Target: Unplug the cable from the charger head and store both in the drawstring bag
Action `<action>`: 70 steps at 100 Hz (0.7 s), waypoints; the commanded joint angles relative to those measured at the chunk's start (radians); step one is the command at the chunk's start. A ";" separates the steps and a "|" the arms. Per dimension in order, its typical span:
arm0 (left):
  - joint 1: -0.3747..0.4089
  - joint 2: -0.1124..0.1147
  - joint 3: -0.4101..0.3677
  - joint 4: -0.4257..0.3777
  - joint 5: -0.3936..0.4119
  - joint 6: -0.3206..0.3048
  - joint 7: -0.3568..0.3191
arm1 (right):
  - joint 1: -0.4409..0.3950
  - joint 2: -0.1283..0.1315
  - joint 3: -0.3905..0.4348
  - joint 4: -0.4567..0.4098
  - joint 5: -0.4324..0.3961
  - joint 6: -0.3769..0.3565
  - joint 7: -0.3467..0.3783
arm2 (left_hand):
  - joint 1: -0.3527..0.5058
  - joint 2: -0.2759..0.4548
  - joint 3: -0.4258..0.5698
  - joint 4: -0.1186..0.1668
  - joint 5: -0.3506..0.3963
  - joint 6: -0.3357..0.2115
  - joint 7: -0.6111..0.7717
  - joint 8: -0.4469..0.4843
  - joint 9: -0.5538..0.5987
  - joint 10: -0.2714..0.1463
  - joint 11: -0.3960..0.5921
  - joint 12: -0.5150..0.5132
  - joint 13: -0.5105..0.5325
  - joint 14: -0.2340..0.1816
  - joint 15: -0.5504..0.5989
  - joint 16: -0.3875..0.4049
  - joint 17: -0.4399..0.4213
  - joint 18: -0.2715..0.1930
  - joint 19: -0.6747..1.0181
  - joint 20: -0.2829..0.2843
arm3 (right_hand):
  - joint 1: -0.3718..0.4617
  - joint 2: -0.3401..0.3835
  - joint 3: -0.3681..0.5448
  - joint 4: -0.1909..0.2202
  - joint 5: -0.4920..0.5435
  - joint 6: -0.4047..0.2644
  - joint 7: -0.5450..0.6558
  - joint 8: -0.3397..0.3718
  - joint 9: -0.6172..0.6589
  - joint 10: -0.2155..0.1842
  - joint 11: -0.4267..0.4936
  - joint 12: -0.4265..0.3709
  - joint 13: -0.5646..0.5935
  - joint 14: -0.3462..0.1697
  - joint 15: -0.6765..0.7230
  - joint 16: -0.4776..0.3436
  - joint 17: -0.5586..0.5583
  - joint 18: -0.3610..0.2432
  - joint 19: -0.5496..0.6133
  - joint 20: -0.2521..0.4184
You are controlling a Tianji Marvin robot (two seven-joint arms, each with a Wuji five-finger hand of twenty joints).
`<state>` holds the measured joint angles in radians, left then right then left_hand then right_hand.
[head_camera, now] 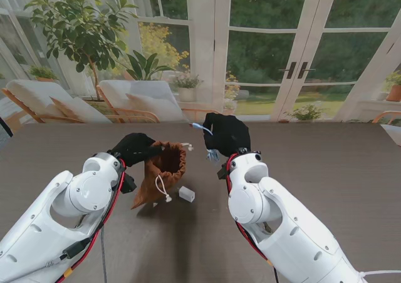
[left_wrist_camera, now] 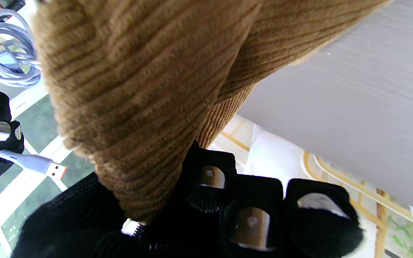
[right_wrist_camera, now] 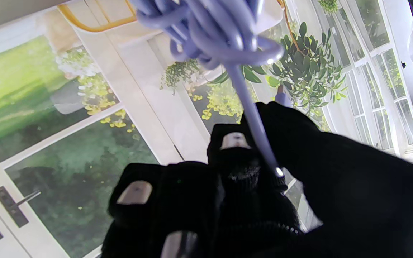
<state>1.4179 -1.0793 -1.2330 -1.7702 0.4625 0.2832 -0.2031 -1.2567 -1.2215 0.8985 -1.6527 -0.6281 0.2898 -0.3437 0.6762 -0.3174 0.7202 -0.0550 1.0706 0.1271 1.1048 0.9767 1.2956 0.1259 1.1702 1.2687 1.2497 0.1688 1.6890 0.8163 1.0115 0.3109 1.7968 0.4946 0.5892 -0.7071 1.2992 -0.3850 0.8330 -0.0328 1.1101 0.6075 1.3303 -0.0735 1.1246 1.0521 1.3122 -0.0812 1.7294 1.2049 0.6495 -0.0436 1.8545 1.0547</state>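
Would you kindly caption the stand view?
Left hand holds the bag open; right hand lifts the cable.

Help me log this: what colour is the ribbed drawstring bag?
Tan-brown corduroy drawstring bag, clearest in the left wrist view.

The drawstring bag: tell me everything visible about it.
The drawstring bag is tan-brown ribbed fabric, like corduroy, with white drawstrings hanging loose. The left hand grips its rim and holds the mouth open and raised, while its lower end rests on the table. The white charger head lies beside it, apart, on its right.
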 commanded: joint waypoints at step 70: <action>-0.170 -0.044 0.163 0.091 -0.180 0.011 0.001 | 0.018 -0.012 -0.025 -0.074 -0.007 0.053 0.017 | 0.032 0.016 0.017 0.042 0.056 0.123 0.027 0.020 0.049 -0.085 0.098 -0.015 0.024 -0.231 0.089 -0.021 0.062 -0.052 0.267 -0.005 | 0.073 0.074 0.056 0.022 0.106 -0.145 0.169 0.122 0.111 0.128 0.062 -0.007 0.009 -0.161 0.080 0.018 0.585 -0.101 0.240 0.058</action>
<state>1.2584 -1.1084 -1.0759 -1.6770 0.2989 0.2990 -0.1857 -1.2410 -1.2263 0.8771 -1.7134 -0.6323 0.3389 -0.3396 0.6767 -0.3174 0.7186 -0.0550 1.0706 0.1271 1.1048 0.9817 1.2956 0.1258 1.1726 1.2608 1.2510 0.1686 1.6892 0.8073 1.0134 0.3108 1.7969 0.4946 0.5892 -0.7070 1.2992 -0.3850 0.8330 -0.0328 1.1101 0.6076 1.3303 -0.0735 1.1246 1.0520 1.3122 -0.0812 1.7294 1.2049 0.6494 -0.0467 1.8547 1.0547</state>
